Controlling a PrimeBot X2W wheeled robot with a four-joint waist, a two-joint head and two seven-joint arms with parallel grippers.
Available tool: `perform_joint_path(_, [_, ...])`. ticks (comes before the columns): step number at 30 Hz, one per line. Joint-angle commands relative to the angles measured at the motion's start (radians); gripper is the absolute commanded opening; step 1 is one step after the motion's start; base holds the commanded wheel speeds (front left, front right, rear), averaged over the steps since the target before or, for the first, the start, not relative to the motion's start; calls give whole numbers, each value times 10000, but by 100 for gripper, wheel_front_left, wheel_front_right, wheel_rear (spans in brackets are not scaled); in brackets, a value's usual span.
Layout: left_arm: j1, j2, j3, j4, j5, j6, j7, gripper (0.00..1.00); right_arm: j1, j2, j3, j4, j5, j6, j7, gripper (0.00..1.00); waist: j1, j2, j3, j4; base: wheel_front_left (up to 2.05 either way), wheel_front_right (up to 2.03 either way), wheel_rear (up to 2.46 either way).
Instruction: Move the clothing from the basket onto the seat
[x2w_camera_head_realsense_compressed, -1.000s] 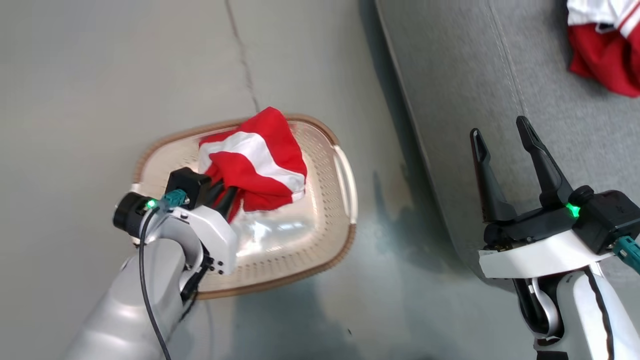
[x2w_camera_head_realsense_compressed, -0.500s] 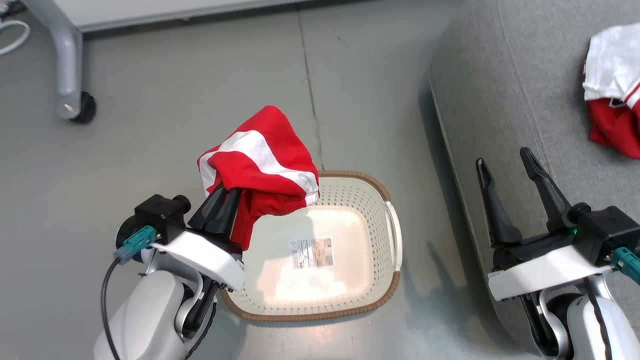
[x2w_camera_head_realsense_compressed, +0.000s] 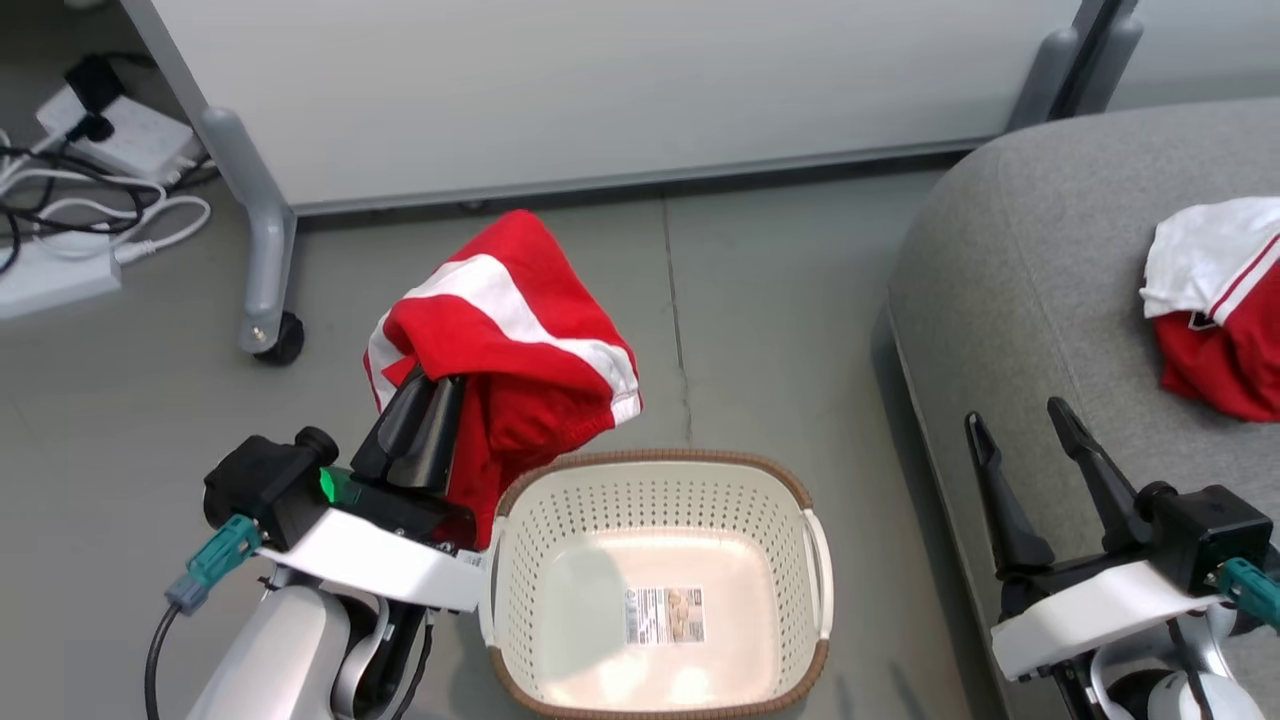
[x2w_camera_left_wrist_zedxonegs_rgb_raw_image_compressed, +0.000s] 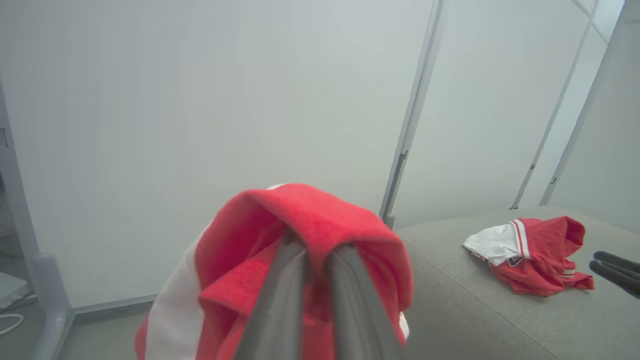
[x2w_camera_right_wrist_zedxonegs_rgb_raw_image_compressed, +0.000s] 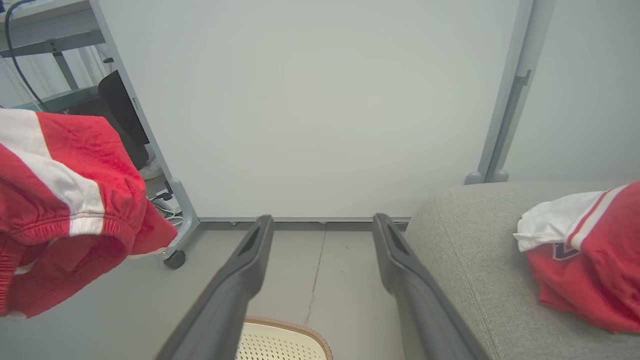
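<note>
left claw: yours is clamped on the garment. The two fingers are pressed together and cloth is bunched over their tips.
garment: red with a white stripe and a gathered hem. It hangs from your left claw, up off the floor, by the basket's far left corner. In your left wrist view it drapes over both fingers.
right claw: its jaws stand wide apart with nothing between them. It sits over the sofa's left edge with the fingers pointing forward.
basket: white and perforated, with a brown rim. It stands upright on the floor between your two arms, near the sofa. You can see its bottom and the label on it.
sofa: grey fabric with a rounded corner, on your right.
second garment: red with a white panel, lying crumpled on the sofa. It is well apart from your right claw and well apart from the basket.
backdrop: a pale partition on castor legs stands beyond the basket. Cables lie on the floor at the far left.
</note>
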Motion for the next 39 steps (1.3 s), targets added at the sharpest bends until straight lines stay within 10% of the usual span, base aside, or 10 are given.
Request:
perform_joint_path(1, [138, 56, 62, -128, 72, 64, -35, 0, 131, -52, 24, -18, 64, 3, 71, 100, 0, 0, -347, -16, 0, 0, 0])
perform_joint_path(22, [1205, 253, -516, -1373, 309, 467, 523, 0, 642, -48, 773, 108, 481, 3, 99, 100, 0, 0, -1494, -123, 0, 0, 0])
perform_joint_path(39, [938, 218, -862, -1342, 370, 401, 606, 0, -2190, -56, 5303, 1532, 2119, 3, -519, 100, 0, 0, -1451, 352, 0, 0, 0])
